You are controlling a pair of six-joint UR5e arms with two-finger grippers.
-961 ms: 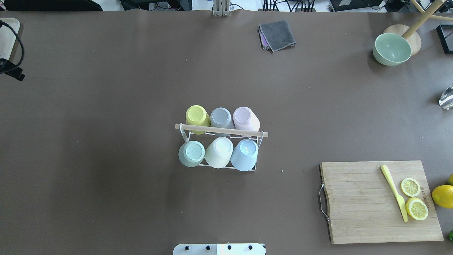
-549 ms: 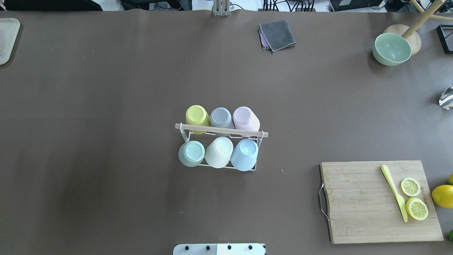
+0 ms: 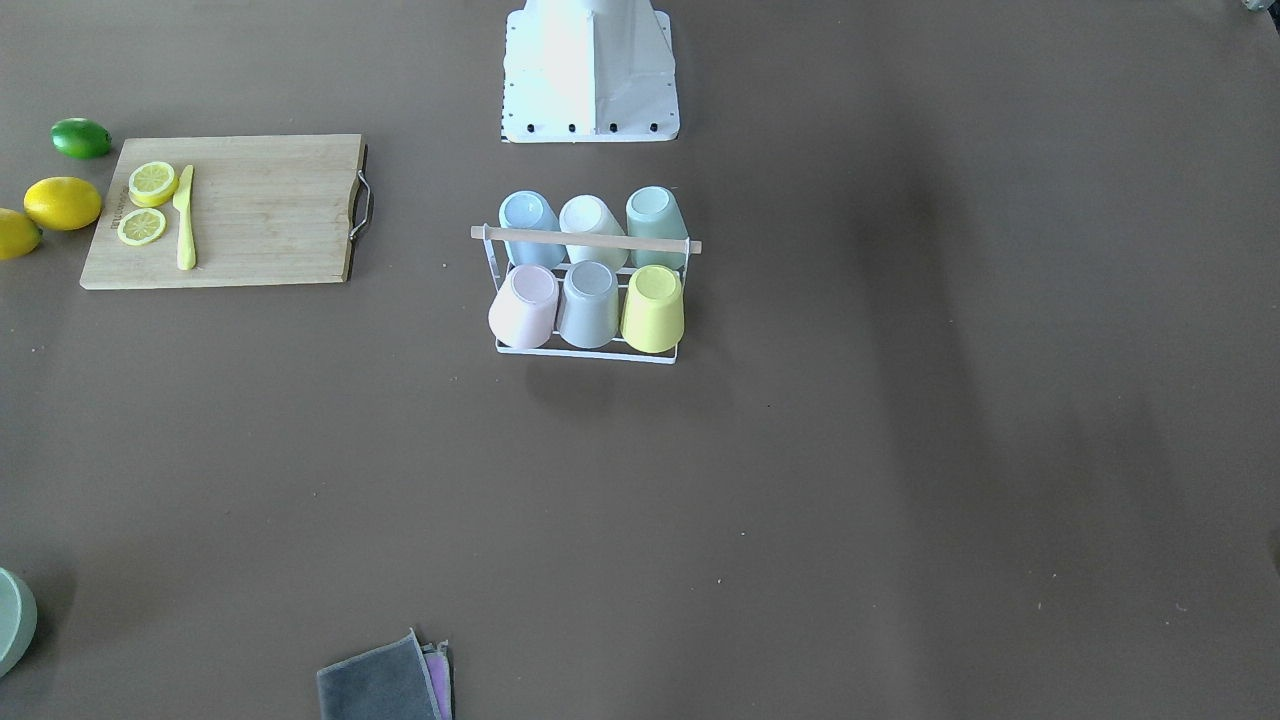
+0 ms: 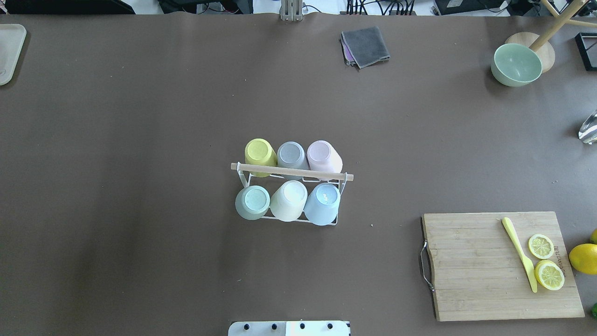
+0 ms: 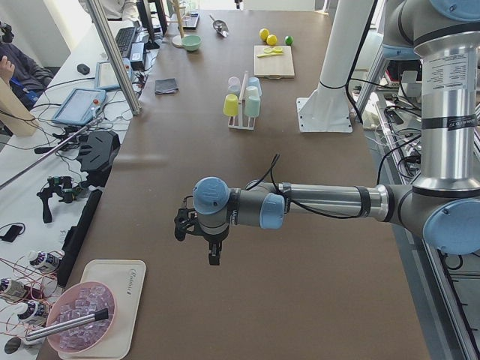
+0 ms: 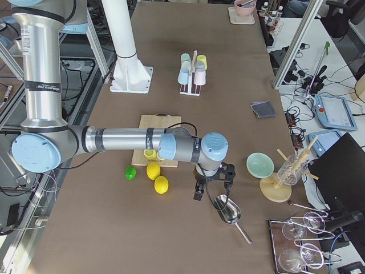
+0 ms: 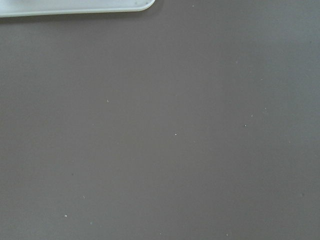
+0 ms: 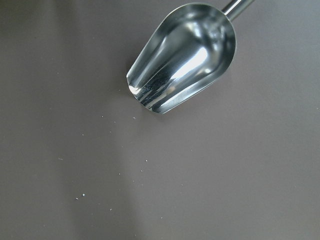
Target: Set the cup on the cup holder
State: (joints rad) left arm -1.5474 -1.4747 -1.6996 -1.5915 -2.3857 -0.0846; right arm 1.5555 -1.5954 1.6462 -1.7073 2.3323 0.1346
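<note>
The cup holder (image 4: 291,171) is a white wire rack with a wooden bar, standing at the table's centre; it also shows in the front view (image 3: 585,240). Several pastel cups sit upside down on its pegs, among them a yellow cup (image 4: 259,152), a pink cup (image 4: 321,154) and a blue cup (image 4: 323,201). My left gripper (image 5: 214,255) hangs far off over bare table near the left end. My right gripper (image 6: 198,193) hangs near the right end beside a metal scoop (image 8: 185,55). Both grippers show only in the side views, so I cannot tell whether they are open or shut.
A cutting board (image 4: 471,266) with lemon slices and a yellow knife lies at the near right, whole lemons (image 4: 583,258) beside it. A green bowl (image 4: 515,64) and a grey cloth (image 4: 365,45) lie at the back. A white tray (image 5: 124,300) holding a pink bowl sits at the left end.
One second ago part of the left arm showed at the overhead view's left edge; it has since moved out of that view. The rack and cups have not moved.
</note>
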